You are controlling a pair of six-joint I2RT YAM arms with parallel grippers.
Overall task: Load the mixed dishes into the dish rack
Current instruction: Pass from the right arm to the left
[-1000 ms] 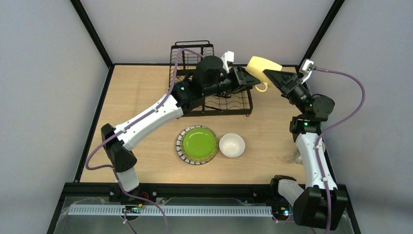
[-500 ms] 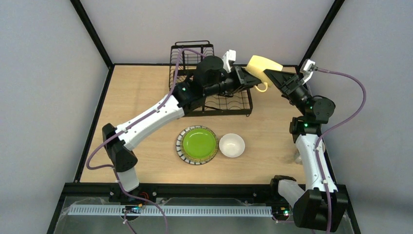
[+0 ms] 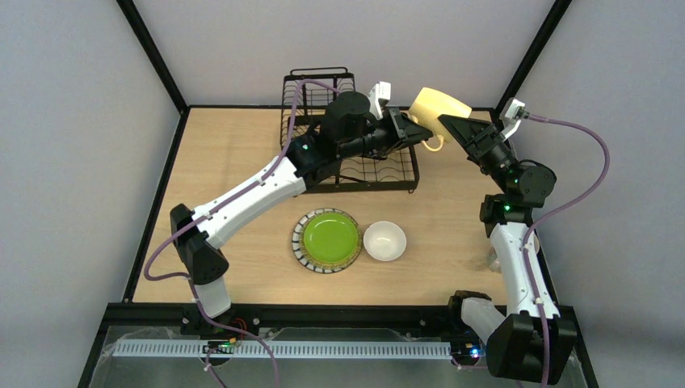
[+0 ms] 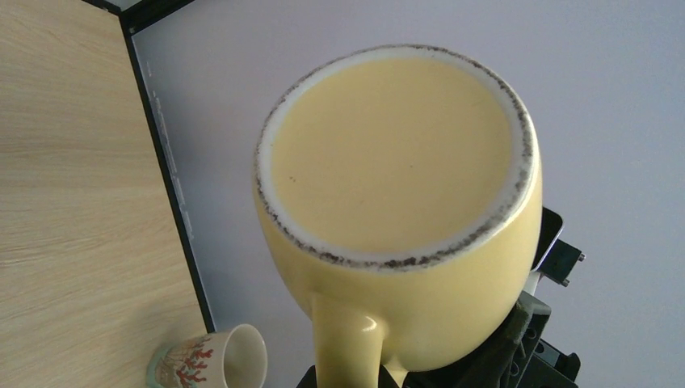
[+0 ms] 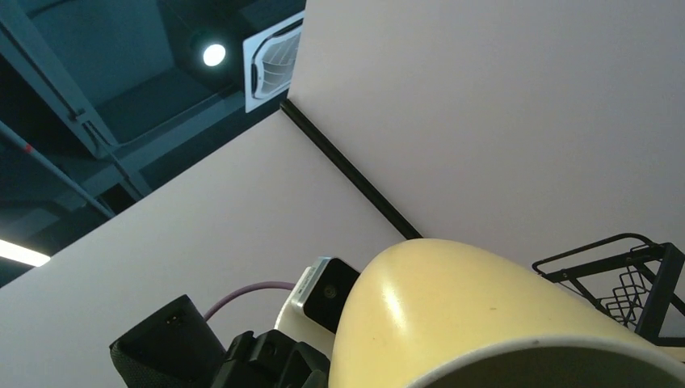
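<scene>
Open bench [image 3: 218, 153] runs along the left edge to the far-left corner. The dish rack [image 3: 355, 158] blocks the far edge's middle; green plate [image 3: 326, 239] and white bowl [image 3: 384, 241] fill the centre.

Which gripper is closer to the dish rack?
Left. The left gripper holds the yellow mug at the dish rack's right edge; the right gripper, also holding it, is further right, off the rack.

Pale yellow mug [image 4: 396, 202], base ring speckled dark. Bright green plate [image 3: 326, 239], blk/wht striped rim; plain white bowl [image 3: 384, 241] at its 3 o'clock. Blk wire rack [image 3: 380, 170] at plate's 12. Cream mug [image 4: 208, 357] w/ red coral print. Light wood-grain table [image 3: 234, 153].
</scene>
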